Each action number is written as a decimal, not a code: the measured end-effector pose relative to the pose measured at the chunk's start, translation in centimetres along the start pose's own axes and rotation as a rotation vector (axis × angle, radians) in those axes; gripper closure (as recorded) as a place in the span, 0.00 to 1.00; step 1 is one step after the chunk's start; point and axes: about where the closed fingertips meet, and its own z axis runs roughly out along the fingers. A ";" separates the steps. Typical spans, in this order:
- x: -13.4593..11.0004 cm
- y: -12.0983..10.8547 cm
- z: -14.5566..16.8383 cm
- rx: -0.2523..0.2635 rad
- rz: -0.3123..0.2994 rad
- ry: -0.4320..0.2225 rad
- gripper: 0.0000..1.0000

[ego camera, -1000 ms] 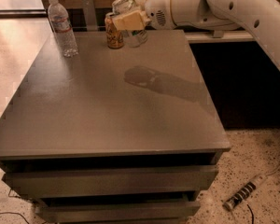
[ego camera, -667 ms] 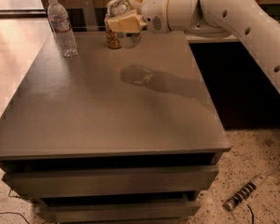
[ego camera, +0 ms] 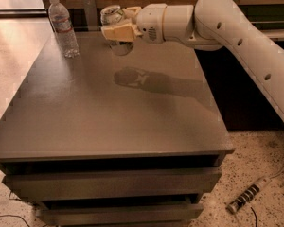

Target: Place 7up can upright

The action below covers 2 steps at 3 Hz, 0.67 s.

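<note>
Grey table (ego camera: pixel 109 122) with drawers fills the view, on a speckled floor, with a wood-panelled wall behind. At its far left corner a water bottle (ego camera: pixel 63 26) stands upright, well clear of the work. To its right, near the back edge, the 7up can (ego camera: pixel 112 14) is off the surface, pinched in the gripper (ego camera: pixel 116 22), whose two fingers are closed on its sides. Its shiny top faces up and toward the camera, so it looks about upright, and I judge it only needs lowering. The white arm (ego camera: pixel 227 27) reaches in from the right, keeping the wrist level above the table. A power strip (ego camera: pixel 246 200) lies on the floor at lower right
</note>
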 end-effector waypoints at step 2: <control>0.9 1.7 2.5 -0.040 0.043 -0.055 1.00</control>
